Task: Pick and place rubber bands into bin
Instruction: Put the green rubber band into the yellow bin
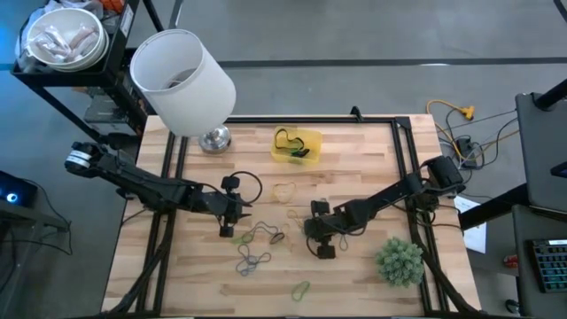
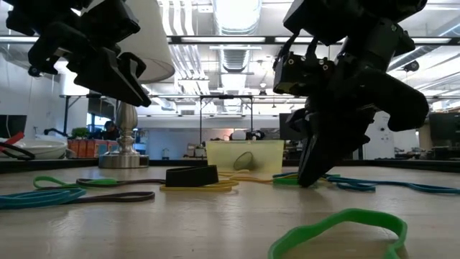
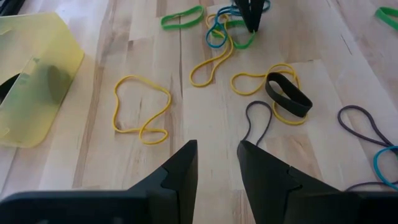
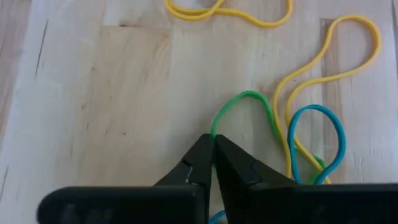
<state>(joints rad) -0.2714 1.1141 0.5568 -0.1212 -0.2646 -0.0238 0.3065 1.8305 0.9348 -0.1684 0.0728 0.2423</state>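
Note:
Several rubber bands lie loose on the wooden table: a yellow one (image 3: 142, 112), a wide black one (image 3: 288, 94), a blue one (image 4: 317, 143) and a green one (image 4: 249, 99). The yellow bin (image 1: 297, 146) stands at the far middle with bands inside. My right gripper (image 4: 213, 146) is down at the table, shut on the green band. It also shows in the low view (image 2: 310, 176). My left gripper (image 3: 217, 158) hangs open above the table, left of the bands, with nothing between its fingers; it shows raised in the low view (image 2: 122, 72). My right gripper pinches the green band at the near end of its loop (image 4: 214, 127), between its two fingertips. The fingers slant down from above, and their tips reach the tabletop. The rest of the loop lies slack on the wood, running under the yellow and blue bands.
A lamp with a big white shade (image 1: 182, 71) stands at the far left, and a green plant ball (image 1: 399, 261) at the near right. One green band (image 1: 301, 288) lies alone near the front edge. A thin dark band (image 3: 258, 118) lies just ahead of my left fingers.

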